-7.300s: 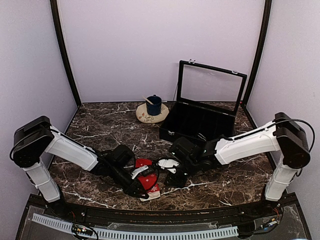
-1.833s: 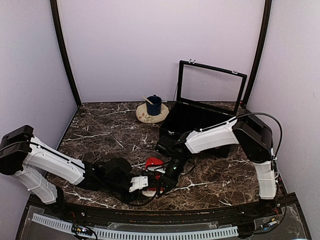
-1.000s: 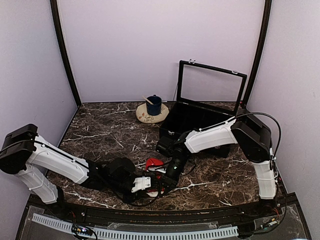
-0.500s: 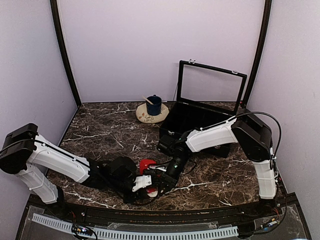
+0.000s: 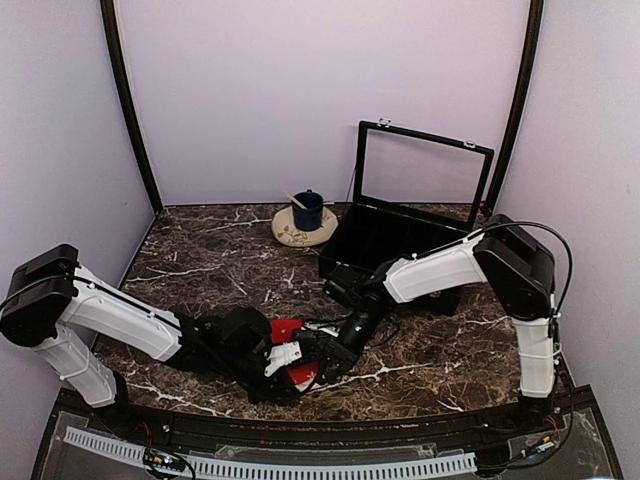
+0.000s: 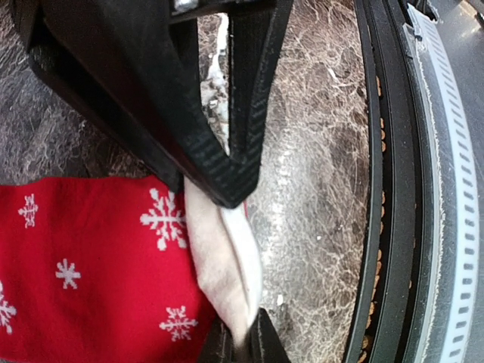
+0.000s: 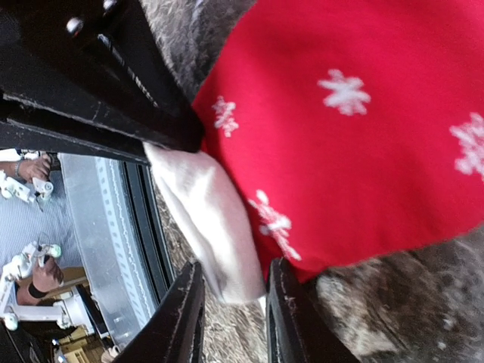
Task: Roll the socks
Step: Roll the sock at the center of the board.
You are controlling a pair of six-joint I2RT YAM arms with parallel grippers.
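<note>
Left gripper (image 6: 225, 185) lies low over the dark marble table (image 5: 200, 260), near its front edge. Its two black fingers are drawn together at the tips on the white end (image 6: 227, 265) of the red fabric sock (image 6: 91, 257) with white snowflakes. Seen from the left wrist, the sock spreads flat to the left of that pinch, with no turn of a roll in it. Just to the right, the right gripper (image 7: 236, 266) has a finger on either side of the same white end. The cloth does not fill the gap between them, so I judge it not clamped there, and the two grippers almost touch. The black striped sock cannot be made out in any view.

Compared with a second ago, the left arm has eased its wrist a little away from the front edge, and the right arm has drawn back slightly to the right. From above, red cloth still shows both behind the grippers and in front of them. That reads as the sock still lying spread out, not wound up. By my judgement the rolling is only starting: only the left gripper holds the end, and the first fold is not yet made.

Further back stand a blue mug (image 5: 308, 210) on a round cream plate (image 5: 288, 236) and, to the right, an open black case (image 5: 400, 235) with a clear lid, all well apart from the work.
</note>
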